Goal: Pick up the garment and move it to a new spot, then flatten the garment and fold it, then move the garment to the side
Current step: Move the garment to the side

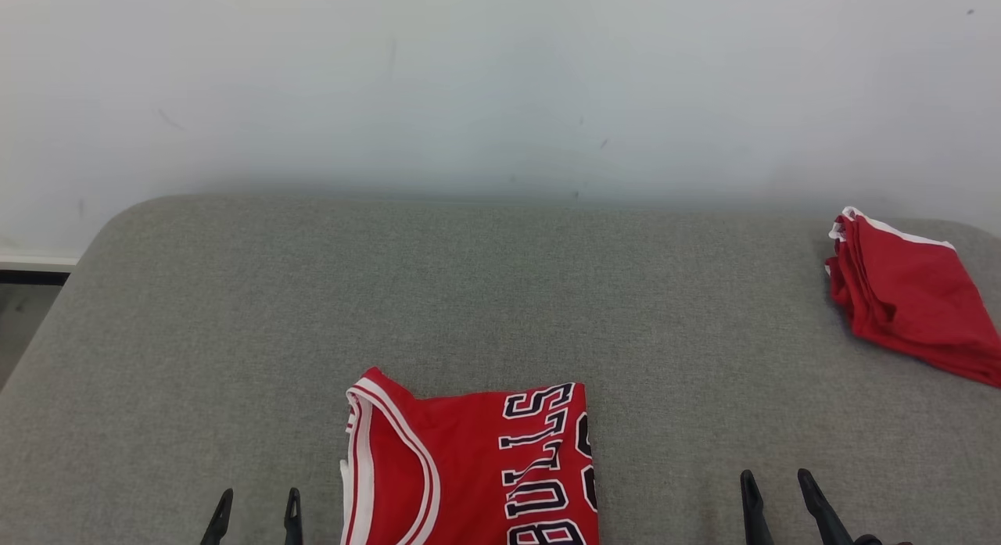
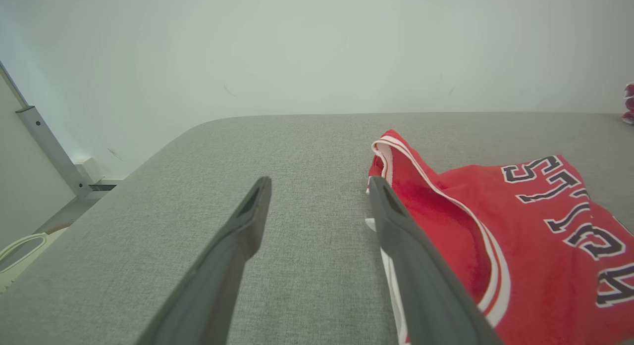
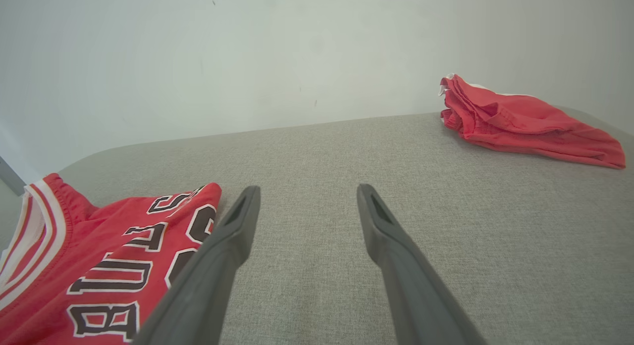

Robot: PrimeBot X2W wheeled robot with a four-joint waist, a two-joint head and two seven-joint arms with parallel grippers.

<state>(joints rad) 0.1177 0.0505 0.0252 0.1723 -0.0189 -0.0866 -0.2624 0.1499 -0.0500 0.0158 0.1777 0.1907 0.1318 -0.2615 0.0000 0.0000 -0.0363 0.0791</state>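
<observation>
Just right of the L gripper (image 1: 260, 498), whose fingers stand spread w/ nothing in them, the red jersey (image 1: 469, 467) lies folded on the grey pad (image 1: 500, 295). Further right the R gripper (image 1: 776, 478) is likewise spread & empty, w/ a second red garment (image 1: 907, 310) well beyond its fingertips. Pick-up, flatten & fold look done, imo; moving it to the side is prob. what's left.
</observation>
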